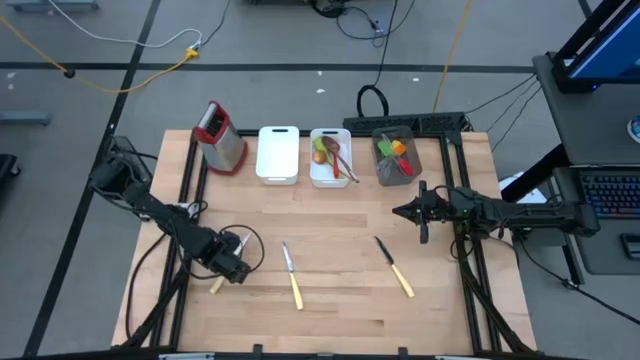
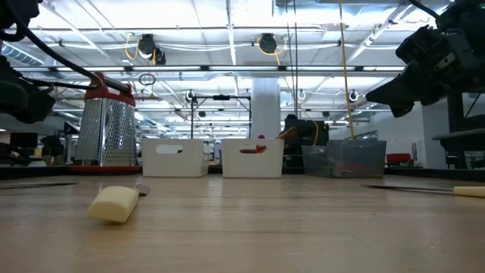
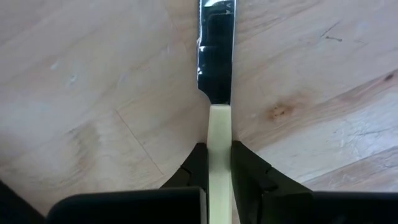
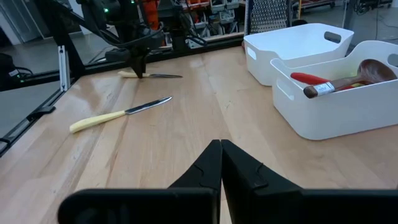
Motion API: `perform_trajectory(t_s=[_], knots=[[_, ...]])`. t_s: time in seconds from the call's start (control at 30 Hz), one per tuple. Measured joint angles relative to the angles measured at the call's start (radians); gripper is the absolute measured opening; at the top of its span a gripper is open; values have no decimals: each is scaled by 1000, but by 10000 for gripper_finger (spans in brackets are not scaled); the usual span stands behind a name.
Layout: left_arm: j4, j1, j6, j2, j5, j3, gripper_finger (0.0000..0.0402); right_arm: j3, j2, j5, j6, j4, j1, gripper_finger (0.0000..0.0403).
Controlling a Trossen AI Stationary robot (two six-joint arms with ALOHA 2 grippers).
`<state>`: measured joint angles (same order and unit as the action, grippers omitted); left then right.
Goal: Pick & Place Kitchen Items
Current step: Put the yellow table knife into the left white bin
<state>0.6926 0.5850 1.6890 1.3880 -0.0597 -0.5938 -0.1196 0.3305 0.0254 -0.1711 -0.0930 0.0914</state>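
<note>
A cream-handled knife [image 1: 232,262] lies at the table's left, and my left gripper [image 1: 230,264] stands over it, pointing down and shut on its handle. The right wrist view shows the same gripper [image 4: 138,67] and knife [image 4: 163,76] far off. Two more cream-handled knives lie flat on the wood, one mid-table [image 1: 292,276] and one right of centre [image 1: 395,267]. My right gripper [image 1: 421,216] hovers shut above the table's right part and holds nothing. Its fingers [image 4: 221,155] meet in its own wrist view. My left gripper pinches the knife's cream handle [image 3: 218,127] between its two fingers [image 3: 196,167], just behind where the dark blade [image 3: 216,50] begins. The fingers come from above, pointing down, one on each long side of the handle. The knife lies flat on the wood.
Along the far edge stand a red-topped metal grater [image 1: 221,138], a white tray [image 1: 277,154] with nothing in it, a white tray [image 1: 330,175] with spoons, and a grey tray [image 1: 385,172] with coloured utensils. Bare wood spans the near half around the knives.
</note>
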Motion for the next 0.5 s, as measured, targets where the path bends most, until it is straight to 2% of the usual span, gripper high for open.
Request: perform_trajectory(t_s=[0.4,0.5], knots=[[-2,0,-1,0,11,-13,27,0,0,0,0,0,0,0],[9,-1,-8,1,42,-31,27,0,0,0,0,0,0,0]])
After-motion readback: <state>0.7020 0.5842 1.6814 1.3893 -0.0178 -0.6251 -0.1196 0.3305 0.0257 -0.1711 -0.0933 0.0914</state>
